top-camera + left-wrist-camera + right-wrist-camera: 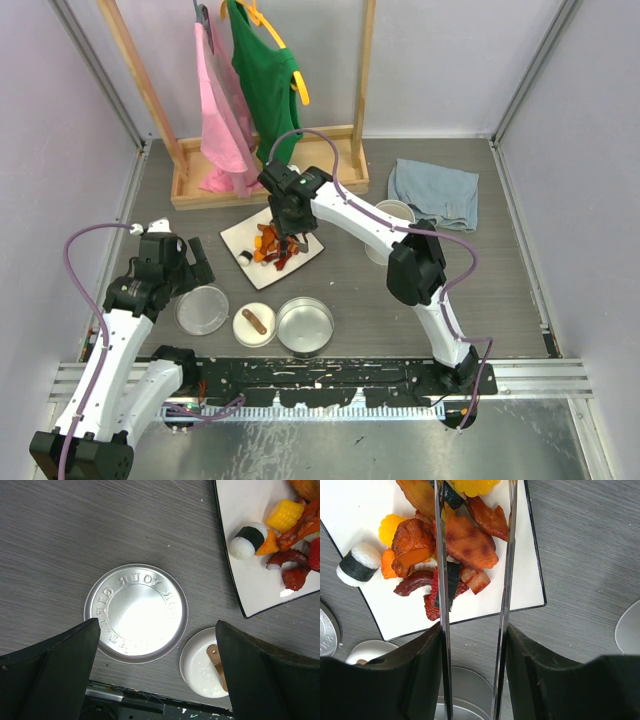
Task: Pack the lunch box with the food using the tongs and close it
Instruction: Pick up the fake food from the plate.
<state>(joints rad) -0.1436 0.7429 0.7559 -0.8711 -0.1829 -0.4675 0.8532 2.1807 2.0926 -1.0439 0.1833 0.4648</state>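
The grey surface [500, 280] carries everything, and the white plate [240, 240] sits at centre frame in the top view, with the food [467, 542] heaped on it in orange, dark red and brown pieces plus 1 rice roll off to the left. Below the plate, toward the bottom of that view, stand 3 lunch box parts in a row: the wide tin [305, 325] on the right, bare inside, the disc lid [136, 612] on the left, and the small white lid between them with a brown strap handle. The left claw [157, 630] hangs over the lid with its jaws wide apart, gripping nothing. The right claw [472, 645] is clamped on the tongs [507, 555], whose 2 arms run up the wrist frame over the pile, an orange-brown piece lying between them; the tips are cut off at the top edge, so contact cannot be told. The risks look plain: the slim, smooth arms could twist or slide in the grip as it tightens, and a squeeze into so crowded a heap could push neighbours over the plate's rim or shed the piece before it reaches the tin.
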